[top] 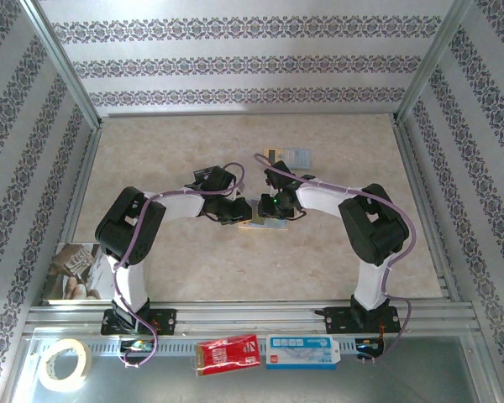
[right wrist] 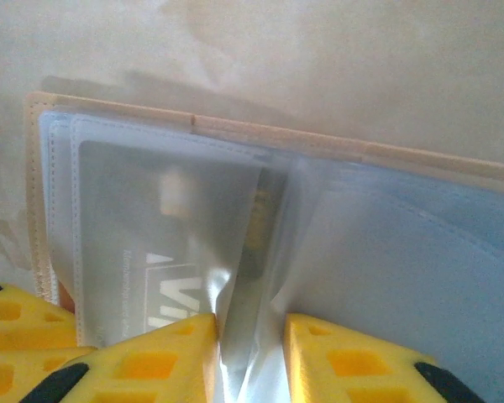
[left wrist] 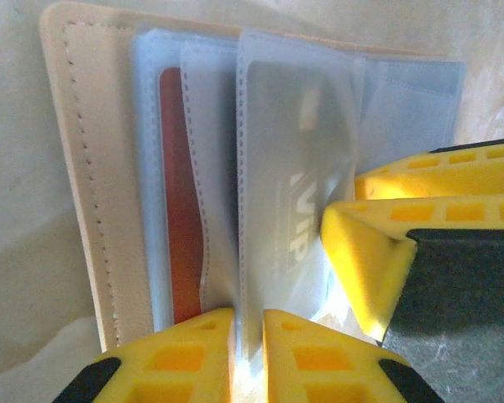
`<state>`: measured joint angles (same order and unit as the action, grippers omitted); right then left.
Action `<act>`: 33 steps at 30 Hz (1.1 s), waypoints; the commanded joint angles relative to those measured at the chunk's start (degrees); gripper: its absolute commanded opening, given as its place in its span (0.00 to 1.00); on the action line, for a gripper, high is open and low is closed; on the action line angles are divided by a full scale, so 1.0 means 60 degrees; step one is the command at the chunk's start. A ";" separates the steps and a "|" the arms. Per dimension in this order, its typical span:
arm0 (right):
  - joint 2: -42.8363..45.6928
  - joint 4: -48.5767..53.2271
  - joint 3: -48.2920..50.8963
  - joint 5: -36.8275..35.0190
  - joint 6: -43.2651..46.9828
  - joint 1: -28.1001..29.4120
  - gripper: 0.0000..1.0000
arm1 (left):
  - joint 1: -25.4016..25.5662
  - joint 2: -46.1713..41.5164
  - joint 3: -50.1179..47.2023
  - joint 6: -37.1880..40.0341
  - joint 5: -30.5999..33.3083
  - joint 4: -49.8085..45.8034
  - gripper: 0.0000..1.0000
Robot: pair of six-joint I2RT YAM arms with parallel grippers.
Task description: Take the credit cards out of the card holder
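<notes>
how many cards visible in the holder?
2. A dark red card sits in the sleeve next to the card holder's tan cover; a VIP-marked card in the sleeve the left tool pinches. Others may be hidden.

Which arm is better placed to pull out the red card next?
Probably left: the left gripper pinches a clear sleeve right beside the red card; the right gripper sits farther across the card holder.

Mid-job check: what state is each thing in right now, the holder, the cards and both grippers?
Tan folding card holder: open on the table, clear sleeves fanned.
Dark red card: inside a sleeve.
Pale card marked VIP: inside a sleeve.
Left gripper: shut on a sleeve edge of the holder.
Right gripper: jaws around a sleeve flap, grip unclear.
</notes>
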<state>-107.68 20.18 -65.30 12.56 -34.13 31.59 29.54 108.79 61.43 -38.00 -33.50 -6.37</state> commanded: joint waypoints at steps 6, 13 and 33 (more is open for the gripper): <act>0.1277 -0.0558 0.0705 0.0134 -0.0739 -0.0238 0.37 | 0.0101 -0.0445 0.0056 -0.0426 -0.0310 0.0245 0.19; 0.2551 -0.1032 0.1366 -0.0135 -0.1137 -0.0588 0.39 | 0.0090 -0.0569 0.0163 -0.0491 -0.0559 0.0281 0.22; 0.4484 -0.1818 0.2907 -0.0613 -0.1778 -0.1617 0.41 | 0.1125 0.0316 0.1278 -0.1293 -0.0586 0.1062 0.38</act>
<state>-82.39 10.24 -48.93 9.87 -43.83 22.59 35.33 108.51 67.57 -44.77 -36.47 -1.32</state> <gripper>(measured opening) 0.407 0.371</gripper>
